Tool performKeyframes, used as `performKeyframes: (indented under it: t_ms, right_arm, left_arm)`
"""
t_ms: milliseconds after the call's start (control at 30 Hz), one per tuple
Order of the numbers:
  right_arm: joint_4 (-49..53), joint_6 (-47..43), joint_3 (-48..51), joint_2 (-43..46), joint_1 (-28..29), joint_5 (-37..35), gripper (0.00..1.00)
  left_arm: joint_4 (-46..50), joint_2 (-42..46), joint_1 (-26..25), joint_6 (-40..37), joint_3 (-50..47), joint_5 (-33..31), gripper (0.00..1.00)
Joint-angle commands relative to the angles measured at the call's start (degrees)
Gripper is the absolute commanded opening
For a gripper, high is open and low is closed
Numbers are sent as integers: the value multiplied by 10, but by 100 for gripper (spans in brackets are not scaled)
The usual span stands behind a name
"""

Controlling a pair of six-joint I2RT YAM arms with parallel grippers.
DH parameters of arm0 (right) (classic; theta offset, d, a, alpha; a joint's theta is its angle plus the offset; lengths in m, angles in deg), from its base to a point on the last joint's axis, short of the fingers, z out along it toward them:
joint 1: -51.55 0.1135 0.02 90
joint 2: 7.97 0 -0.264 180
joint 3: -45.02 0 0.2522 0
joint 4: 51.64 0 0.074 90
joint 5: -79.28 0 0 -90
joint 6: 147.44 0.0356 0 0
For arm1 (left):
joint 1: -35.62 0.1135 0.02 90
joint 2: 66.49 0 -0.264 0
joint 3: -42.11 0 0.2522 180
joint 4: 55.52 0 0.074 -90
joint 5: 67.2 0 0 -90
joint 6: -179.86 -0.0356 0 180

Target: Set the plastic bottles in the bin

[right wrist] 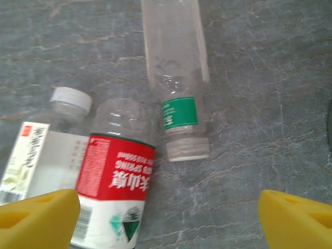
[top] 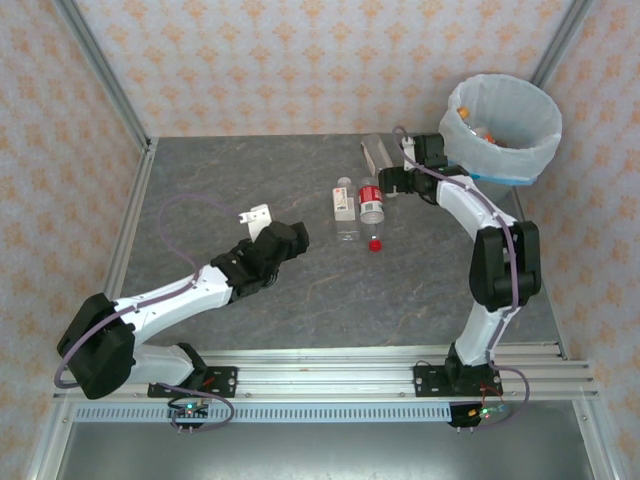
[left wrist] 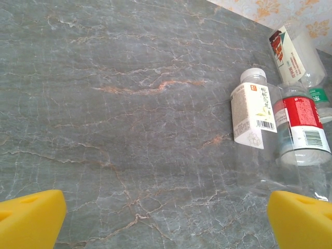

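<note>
Right gripper (right wrist: 168, 207): open, yellow pads spread wide and holding nothing. You have it low over the table (top: 400, 290), at the cluster of bottles.
Left gripper (left wrist: 166, 207): fully open and empty, well apart from the bottles, which lie ahead of it and off to its right.
Bottles on the table: three lying flat side by side, the white bottle (right wrist: 31, 155), the red bottle (right wrist: 116, 176) touching it, and the green-band bottle (right wrist: 176, 67) just beyond. A red cap (top: 375, 243) sits on the red bottle's neck.
Bin (top: 548, 120): at the far right corner, just behind your right arm, with some bottles already inside.
Nearer arm: the right one, for both the bottles and the bin.
Key relation: the green-band bottle lies straight ahead of the right gripper, cap end toward it, long axis running away. The pads sit across that axis, so they would close on its width.
Watch: the red bottle lies on the table below the gap, toward one pad's side. Pick one bottle before you close.
</note>
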Motion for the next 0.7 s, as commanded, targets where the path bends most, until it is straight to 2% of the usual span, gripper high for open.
performKeyframes:
  t_ms: [0, 233, 400, 467, 667]
  right_arm:
    - [38, -43, -45, -36, -16, -14, 83]
    - [90, -123, -110, -108, -27, -30, 71]
    - [160, -147, -195, -175, -26, 0, 69]
    - [168, -146, -219, -192, -25, -3, 65]
    - [187, -162, -261, -239, -12, -27, 63]
  left_arm:
    - [14, 7, 5, 11, -6, -30, 100]
    - [15, 2, 6, 13, -4, -30, 100]
    - [17, 0, 6, 14, -2, -29, 100]
    - [18, 0, 6, 14, -1, -29, 100]
    - [20, 0, 6, 16, -1, -27, 100]
